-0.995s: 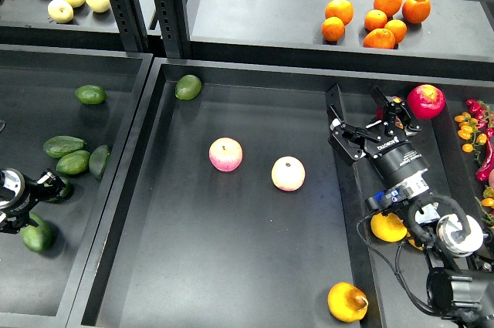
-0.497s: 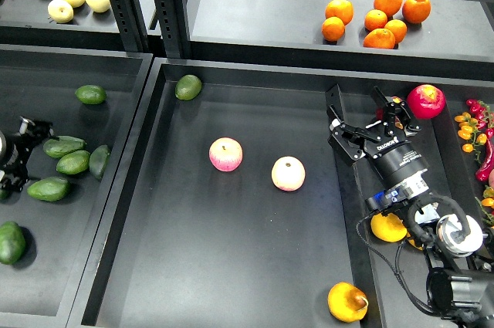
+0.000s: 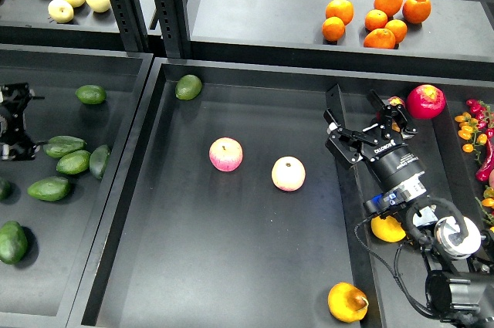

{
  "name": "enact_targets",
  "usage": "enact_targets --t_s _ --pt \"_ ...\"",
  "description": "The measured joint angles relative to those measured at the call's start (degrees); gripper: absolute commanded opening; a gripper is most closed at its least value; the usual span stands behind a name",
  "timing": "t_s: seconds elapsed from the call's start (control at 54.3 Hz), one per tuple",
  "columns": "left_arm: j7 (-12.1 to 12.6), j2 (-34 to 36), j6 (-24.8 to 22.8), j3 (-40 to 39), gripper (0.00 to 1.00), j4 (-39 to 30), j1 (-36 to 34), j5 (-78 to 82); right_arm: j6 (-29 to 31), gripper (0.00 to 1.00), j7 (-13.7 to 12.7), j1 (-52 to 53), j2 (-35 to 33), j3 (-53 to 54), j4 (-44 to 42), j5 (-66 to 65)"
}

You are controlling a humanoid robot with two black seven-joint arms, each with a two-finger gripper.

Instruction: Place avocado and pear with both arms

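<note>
The avocado, dark green and elongated, lies in the left bin, free of any gripper. My left gripper is at the view's left edge, behind and left of it, open and empty. The pear, yellow-orange with a short brown stem, lies at the front right corner of the middle tray. My right gripper hovers over the wall between the middle tray and the right bin. It is open and empty, far behind the pear.
Other avocados lie in the left bin, one at the front left, and one at the tray's back. Two apples sit mid-tray. A yellow fruit lies under my right arm, with a red apple behind. Oranges are on the shelf.
My left gripper has drawn back from the avocados toward the rear left, leaving one uncovered. The front avocado has shifted left. My right gripper has edged slightly left.
</note>
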Motion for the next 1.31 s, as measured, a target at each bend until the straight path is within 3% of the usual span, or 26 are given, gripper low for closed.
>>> enact_targets --t_s 0.405,0.755,0.921,1.308 --pt "0.0 -6.6 0.0 -9.6 0.99 -0.1 1.2 -5.3 -0.4 1.0 0.0 0.1 0.0 -1.1 -0.4 -2.7" --pt "0.0 -16.3 0.0 -24.8 0.99 -0.5 3.6 -5.5 -0.4 1.0 0.0 0.7 -0.3 -4.5 -0.3 -6.2" --pt "0.0 -20.0 0.0 -34.0 0.99 -1.3 5.0 -5.5 -0.4 1.0 0.0 2.9 -5.8 -8.8 -0.3 -6.2" --pt "-0.3 -26.8 0.0 -44.3 0.99 -22.4 20.6 -5.5 0.0 1.0 0.0 9.0 -20.1 -21.5 0.2 -6.3"
